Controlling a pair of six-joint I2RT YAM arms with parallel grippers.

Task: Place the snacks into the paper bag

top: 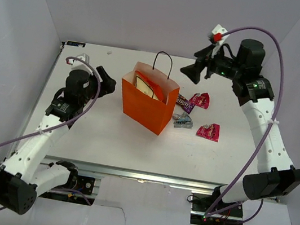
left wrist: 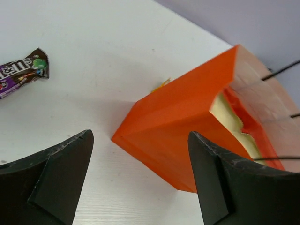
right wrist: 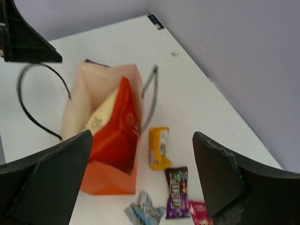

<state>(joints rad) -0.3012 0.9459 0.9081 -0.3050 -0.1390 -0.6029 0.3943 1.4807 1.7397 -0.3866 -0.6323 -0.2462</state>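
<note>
On the counter (top: 105, 140) we see the orange paper bag (top: 147, 109) upright near the middle, towards the far edge, with the chip bag (top: 143, 84) inside. Our left claw (top: 104, 82) and right claw (top: 199, 63) hang open and empty. Between the bag and the right edge lie a magenta packet (top: 208, 131), a second magenta packet (top: 200, 100), a silver-blue packet (top: 182, 120) and a brown packet (top: 184, 102).

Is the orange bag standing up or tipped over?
Upright: the paper bag stands on its base, mouth open upward, the chip bag showing inside.
</note>
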